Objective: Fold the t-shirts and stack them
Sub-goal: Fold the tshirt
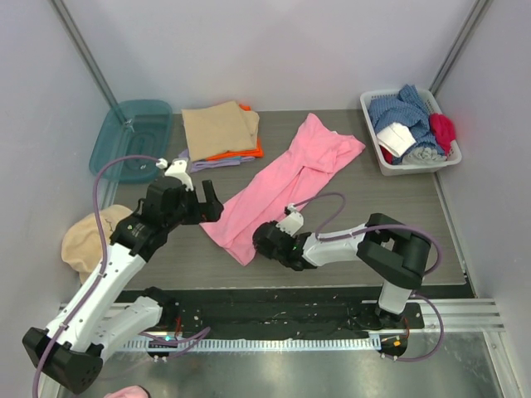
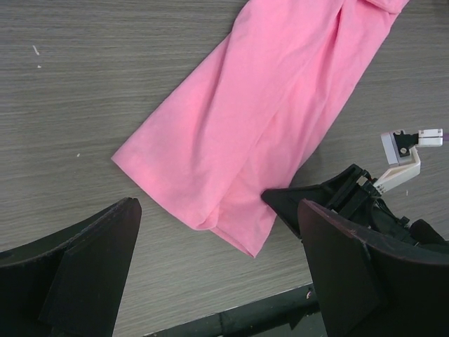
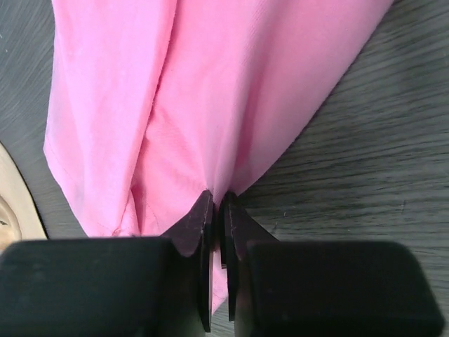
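Note:
The bright pink t-shirt [image 1: 286,182] lies unfolded in a long diagonal strip across the middle of the table. My right gripper [image 1: 262,240] is at its near right edge, shut on a pinch of the pink cloth [image 3: 175,91], with the jaws [image 3: 217,202] closed on the fabric. My left gripper [image 1: 209,203] hovers open and empty just left of the shirt's near end; in the left wrist view [image 2: 217,210] the shirt's near corner [image 2: 231,161] lies between its wide-apart fingers [image 2: 91,267]. A folded stack stands at the back: a tan shirt [image 1: 220,128] on orange [image 1: 251,152] and lilac [image 1: 217,163].
A round tan cap [image 1: 90,236] lies at the near left and shows at the left edge of the right wrist view [image 3: 12,200]. A teal plastic tray [image 1: 133,137] is at the back left. A white basket [image 1: 377,153] of mixed clothes is at the back right.

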Controlling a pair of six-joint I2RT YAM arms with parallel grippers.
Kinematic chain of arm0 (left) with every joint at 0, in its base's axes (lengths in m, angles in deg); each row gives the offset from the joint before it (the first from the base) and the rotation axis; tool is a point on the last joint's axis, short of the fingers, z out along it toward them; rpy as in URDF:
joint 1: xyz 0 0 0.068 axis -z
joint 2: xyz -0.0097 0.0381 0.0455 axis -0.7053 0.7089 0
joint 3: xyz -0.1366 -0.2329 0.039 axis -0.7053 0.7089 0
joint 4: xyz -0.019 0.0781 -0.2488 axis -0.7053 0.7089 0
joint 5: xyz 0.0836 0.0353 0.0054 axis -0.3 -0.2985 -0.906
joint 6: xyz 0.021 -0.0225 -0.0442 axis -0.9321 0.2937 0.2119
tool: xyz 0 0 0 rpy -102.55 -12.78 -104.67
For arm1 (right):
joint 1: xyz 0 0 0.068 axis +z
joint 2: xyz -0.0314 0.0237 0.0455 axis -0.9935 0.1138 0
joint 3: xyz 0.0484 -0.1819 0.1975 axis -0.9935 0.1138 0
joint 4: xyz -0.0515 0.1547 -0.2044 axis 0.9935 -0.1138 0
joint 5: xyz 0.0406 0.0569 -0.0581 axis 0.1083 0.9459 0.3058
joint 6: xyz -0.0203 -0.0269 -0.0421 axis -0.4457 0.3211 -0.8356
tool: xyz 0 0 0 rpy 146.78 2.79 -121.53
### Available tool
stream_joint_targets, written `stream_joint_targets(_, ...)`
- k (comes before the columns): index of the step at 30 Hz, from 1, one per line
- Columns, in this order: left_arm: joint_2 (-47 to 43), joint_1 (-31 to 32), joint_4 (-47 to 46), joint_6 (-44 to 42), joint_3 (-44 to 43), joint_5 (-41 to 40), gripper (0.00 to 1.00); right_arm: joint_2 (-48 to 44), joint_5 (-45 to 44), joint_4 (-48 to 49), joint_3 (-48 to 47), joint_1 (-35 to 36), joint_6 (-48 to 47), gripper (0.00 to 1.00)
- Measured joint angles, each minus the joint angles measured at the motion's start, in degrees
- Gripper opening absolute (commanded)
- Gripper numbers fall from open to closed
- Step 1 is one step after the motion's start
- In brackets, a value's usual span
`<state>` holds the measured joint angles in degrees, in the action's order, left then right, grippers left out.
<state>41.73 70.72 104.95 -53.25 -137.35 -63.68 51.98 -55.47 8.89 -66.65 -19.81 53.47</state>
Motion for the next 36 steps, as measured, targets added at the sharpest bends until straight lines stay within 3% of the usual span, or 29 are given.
stream_joint_targets(3, -0.31, 0.0, 0.22, 0.0, 0.37, -0.15, 0.99, -0.39, 0.02, 0.11, 0.81, 0.0, 0.74, 0.01)
stream_joint_targets(9, 0.13, 0.0, 0.17, 0.17, 0.98, -0.09, 1.0, -6.23, 0.04, -3.43, 5.7, 0.04, 1.9, 0.01)
stream_joint_targets(21, 3.72, 0.0, -1.11, 0.24, 4.11, 2.32, 1.0, -32.61, -1.18, -24.76, 16.04, 0.15, 2.91, 0.01)
stream_joint_targets(30, 5.84, 0.0, -4.22, 0.79, 4.59, 5.38, 1.0, -46.66, -1.2, -40.02, 19.69, 0.15, 5.16, 0.01)
stream_joint_targets(31, 6.12, 0.0, -4.59, 0.85, 4.72, 5.62, 1.0, -47.6, -1.2, -41.42, 19.87, 0.15, 5.35, 0.04)
stream_joint_targets(32, 6.29, 0.0, -4.85, 0.9, 4.87, 5.88, 1.0, -48.43, -1.2, -42.86, 19.93, 0.15, 5.57, 0.23)
stream_joint_targets(35, 6.99, 0.0, -5.86, 1.18, 5.35, 6.6, 1.0, -50.4, -1.31, -46.25, 20.02, 0.15, 6.34, 0.54)
stream_joint_targets(36, 7.23, 0.0, -6.23, 1.31, 5.55, 6.86, 1.0, -51.1, -1.44, -47.67, 20.0, 0.15, 6.34, 0.57)
